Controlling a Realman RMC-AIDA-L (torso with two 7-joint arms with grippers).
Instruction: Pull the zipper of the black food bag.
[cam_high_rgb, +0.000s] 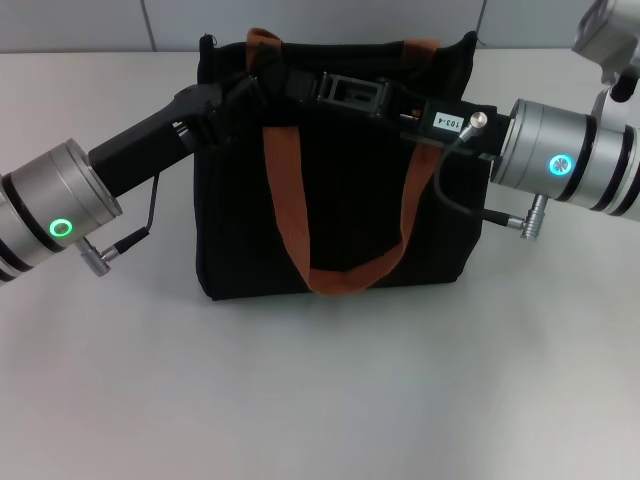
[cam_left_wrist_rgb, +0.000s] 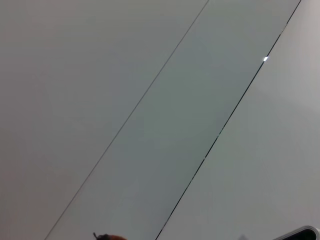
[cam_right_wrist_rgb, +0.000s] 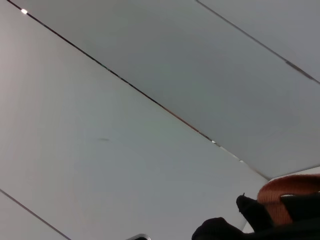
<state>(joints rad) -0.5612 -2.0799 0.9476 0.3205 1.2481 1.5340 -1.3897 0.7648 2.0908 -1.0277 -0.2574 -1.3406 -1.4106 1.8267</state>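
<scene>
bag: black food bag (cam_high_rgb: 335, 200) stands upright mid-table (cam_high_rgb: 320, 400), boxy soft fabric, orange-brown webbing handles (cam_high_rgb: 345, 275).
zip line: runs left-right along the bag's top edge; I can't make out the zipper pull tab, black on black.
L gripper (cam_high_rgb: 245, 90): at top left corner of bag, fingers lost against fabric, can't tell grip.
R gripper (cam_high_rgb: 330, 88): reaches in along the top from the right, nearer mid-zip; can't tell grip either.
wrist cams: only wall panels, a bit of strap.

table (cam_high_rgb: 320, 400) front: open | black food bag (cam_high_rgb: 340, 200) top: both end effectors crowd
</scene>
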